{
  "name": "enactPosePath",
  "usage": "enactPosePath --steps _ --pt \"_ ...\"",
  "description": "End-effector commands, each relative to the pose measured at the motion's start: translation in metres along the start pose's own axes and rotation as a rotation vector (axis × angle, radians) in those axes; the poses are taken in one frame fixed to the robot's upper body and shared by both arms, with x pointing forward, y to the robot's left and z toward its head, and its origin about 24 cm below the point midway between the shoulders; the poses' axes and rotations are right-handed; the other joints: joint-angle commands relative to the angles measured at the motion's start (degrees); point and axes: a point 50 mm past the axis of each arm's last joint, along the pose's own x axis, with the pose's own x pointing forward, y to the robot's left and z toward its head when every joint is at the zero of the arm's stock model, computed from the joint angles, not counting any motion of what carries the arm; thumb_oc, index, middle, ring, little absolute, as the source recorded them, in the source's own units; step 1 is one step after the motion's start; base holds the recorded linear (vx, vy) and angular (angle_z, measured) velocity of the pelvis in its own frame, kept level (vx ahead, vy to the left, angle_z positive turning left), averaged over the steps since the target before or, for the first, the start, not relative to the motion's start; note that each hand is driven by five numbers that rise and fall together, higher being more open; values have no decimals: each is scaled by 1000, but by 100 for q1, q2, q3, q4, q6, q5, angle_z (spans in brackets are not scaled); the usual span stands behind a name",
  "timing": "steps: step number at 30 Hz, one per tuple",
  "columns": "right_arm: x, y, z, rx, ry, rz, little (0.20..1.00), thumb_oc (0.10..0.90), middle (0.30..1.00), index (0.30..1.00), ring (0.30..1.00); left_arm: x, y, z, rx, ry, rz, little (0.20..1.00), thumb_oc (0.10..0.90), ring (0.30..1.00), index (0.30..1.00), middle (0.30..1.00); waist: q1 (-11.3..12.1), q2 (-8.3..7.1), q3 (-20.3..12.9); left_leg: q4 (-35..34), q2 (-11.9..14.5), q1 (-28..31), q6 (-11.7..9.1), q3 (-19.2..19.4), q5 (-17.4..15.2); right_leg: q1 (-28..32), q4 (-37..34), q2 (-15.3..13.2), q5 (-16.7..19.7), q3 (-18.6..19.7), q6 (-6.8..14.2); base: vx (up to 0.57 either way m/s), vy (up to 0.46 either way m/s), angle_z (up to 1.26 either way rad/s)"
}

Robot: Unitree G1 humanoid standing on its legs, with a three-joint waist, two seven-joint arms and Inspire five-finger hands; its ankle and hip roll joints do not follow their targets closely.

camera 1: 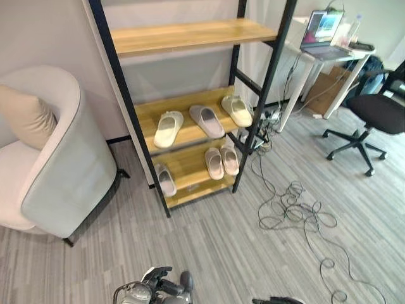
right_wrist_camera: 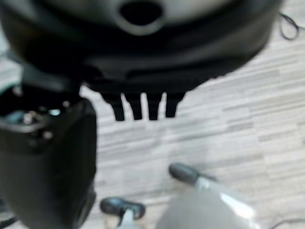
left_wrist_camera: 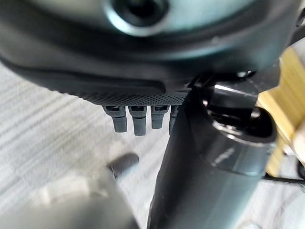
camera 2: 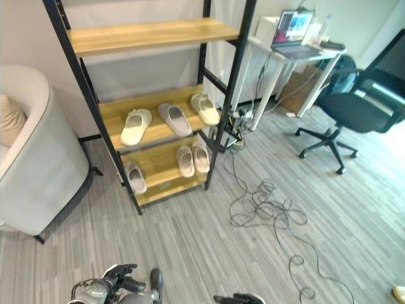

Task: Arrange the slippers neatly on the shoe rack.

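Six slippers (camera 1: 168, 128) lying on shoe rack (camera 1: 190, 37), three on middle shelf, three on bottom shelf, left hand (left_wrist_camera: 138, 117) and right hand (right_wrist_camera: 143, 105) low over floor, fingers straight, holding nothing, armchair (camera 1: 57, 171) beside rack.

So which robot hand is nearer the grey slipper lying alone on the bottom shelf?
Left. The left robot hand hangs low almost straight in front of the grey slipper; the right robot hand hangs further to the right. Neither touches it.
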Motion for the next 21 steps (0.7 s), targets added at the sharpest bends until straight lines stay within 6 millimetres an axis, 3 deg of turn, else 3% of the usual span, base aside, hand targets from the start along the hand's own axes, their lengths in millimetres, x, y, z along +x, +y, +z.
enactPosePath --steps 1,2,3,4,5,7,8,10,14,16,21 --pt "-1 -2 4 -64 -14 33 900 800 900 900 900 -3 14 -14 24 35 34 900 800 900 900 900 170 -244 75 962 5 -503 -239 -212 -989 -383 1237 -94 688 124 675 320 153 36" --pt "0 0 7 -85 -17 38 900 800 900 900 900 -2 17 -5 24 5 45 900 800 900 900 900 121 -223 123 964 10 -404 -203 -270 -1061 -569 1697 -135 992 58 832 134 73 31" --pt "0 0 7 -85 -17 38 900 800 900 900 900 -2 17 -5 24 5 45 900 800 900 900 900 125 -210 109 960 27 -420 -208 -270 -1051 -585 1685 -118 1012 62 826 273 110 46" --pt "0 -1 19 -91 -58 31 900 800 900 900 900 -1 22 11 32 -45 66 900 800 900 900 900 46 -105 147 864 83 -65 -158 -345 -1187 -970 2309 -316 1303 -300 936 285 109 41" --pt "0 -2 21 -87 -66 26 900 800 900 900 900 -1 23 14 34 -56 71 900 800 900 900 900 15 -56 149 806 96 96 -151 -377 -1231 -1125 2343 -414 1340 -466 883 411 141 30" --pt "-1 -5 18 -72 -66 10 900 800 900 900 900 0 23 23 45 -80 74 900 800 900 900 900 -108 41 215 716 68 413 -160 -581 -1356 -1450 2098 -580 1125 -750 654 279 66 20" --pt "-1 -5 18 -72 -66 10 900 800 900 900 900 0 23 23 45 -80 74 900 800 900 900 900 -137 32 242 723 50 440 -161 -610 -1369 -1413 2117 -600 1091 -780 655 210 18 41" --pt "-1 -7 12 -73 -51 4 900 800 900 900 900 1 19 26 66 -94 63 900 800 900 900 900 -257 78 310 781 13 654 -204 -792 -1551 -1605 1449 -742 888 -877 517 301 -30 58" --pt "-3 -12 5 -69 -26 -7 900 800 900 900 900 0 19 23 106 -81 62 900 800 900 900 900 -405 69 384 804 -64 868 -240 -1044 -1700 -1770 979 -643 943 -459 546 221 -53 53" --pt "-4 -13 -6 -54 14 -9 900 800 900 900 900 0 14 9 117 -32 40 900 800 900 900 900 -481 59 405 818 -91 1002 -284 -1207 -1830 -1786 717 -604 1036 -44 580 195 -114 61" --pt "-5 -18 -13 -7 32 -20 900 800 900 900 900 -5 12 -24 96 72 20 900 800 900 900 900 -508 106 289 696 -27 1139 -369 -1308 -1883 -1742 264 -650 1075 134 564 130 -103 21"
